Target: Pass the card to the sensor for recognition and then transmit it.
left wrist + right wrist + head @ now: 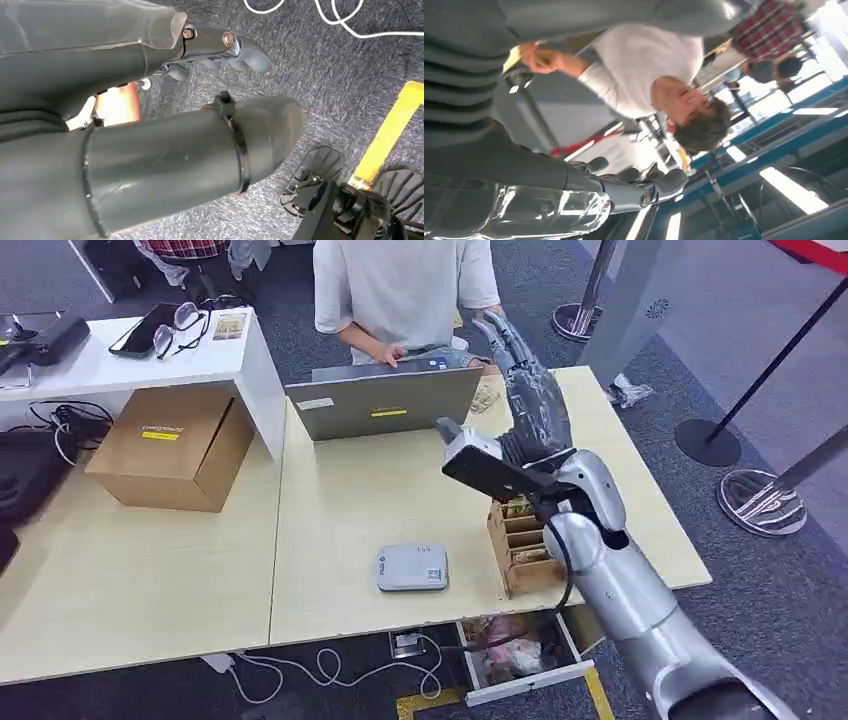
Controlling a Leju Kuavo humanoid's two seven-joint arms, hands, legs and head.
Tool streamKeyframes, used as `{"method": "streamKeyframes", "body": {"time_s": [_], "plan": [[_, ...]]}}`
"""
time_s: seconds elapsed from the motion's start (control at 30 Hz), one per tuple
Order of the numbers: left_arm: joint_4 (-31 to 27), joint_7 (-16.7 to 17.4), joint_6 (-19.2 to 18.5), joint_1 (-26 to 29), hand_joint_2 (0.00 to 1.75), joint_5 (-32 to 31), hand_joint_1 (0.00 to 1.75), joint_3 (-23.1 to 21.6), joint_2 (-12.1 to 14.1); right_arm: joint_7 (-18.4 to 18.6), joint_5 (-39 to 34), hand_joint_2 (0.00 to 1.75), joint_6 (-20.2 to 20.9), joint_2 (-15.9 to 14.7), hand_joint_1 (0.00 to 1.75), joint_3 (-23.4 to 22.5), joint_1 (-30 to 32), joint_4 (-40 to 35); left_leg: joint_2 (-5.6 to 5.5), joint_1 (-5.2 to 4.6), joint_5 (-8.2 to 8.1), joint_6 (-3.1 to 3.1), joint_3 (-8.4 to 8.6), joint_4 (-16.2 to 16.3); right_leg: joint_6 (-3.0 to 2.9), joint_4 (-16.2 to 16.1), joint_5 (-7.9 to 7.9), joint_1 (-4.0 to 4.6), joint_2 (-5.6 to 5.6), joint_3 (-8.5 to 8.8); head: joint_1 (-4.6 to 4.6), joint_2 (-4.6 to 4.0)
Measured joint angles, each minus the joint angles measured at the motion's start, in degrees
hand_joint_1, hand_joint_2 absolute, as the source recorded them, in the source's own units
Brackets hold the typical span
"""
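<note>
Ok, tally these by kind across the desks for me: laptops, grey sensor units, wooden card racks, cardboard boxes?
Laptop: 1
Grey sensor: 1
Wooden card rack: 1
Cardboard box: 1
Total: 4

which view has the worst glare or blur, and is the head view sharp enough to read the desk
Right wrist view: worst, with blown-out ceiling lights, backlit, and the person in the white t-shirt is soft. Left wrist view: the grey ribbed cover is close and blurred, the carpet sharper. Head view: evenly lit and clear; the small grey square sensor box shows, its label unreadable.
</note>
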Motion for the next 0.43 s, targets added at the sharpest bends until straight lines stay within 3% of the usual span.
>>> {"method": "streamKeyframes", "body": {"time_s": [0.2, 0.43], "plan": [[0.07, 0.55, 0.42, 0.44, 0.00, 0.59, 0.00, 0.00, 0.20, -0.92, -8.43, 0.00, 1.48, 0.04, 0.00, -1.62, 9.20, -9.33, -0.01, 0.01, 0.00, 0.00, -0.02, -0.01, 0.00, 0.01, -0.01, 0.01, -0.02, 0.00, 0.02, 0.00], [0.07, 1.46, 0.31, 0.38, 0.00, 0.52, 0.00, 0.00, 0.20, -0.92, -10.75, 0.00, 1.09, 1.09, 0.00, -3.43, 16.63, -15.30, 0.00, 0.00, 0.00, 0.00, -0.02, -0.01, 0.00, 0.00, -0.01, 0.00, -0.01, 0.00, 0.02, 0.00]]}}
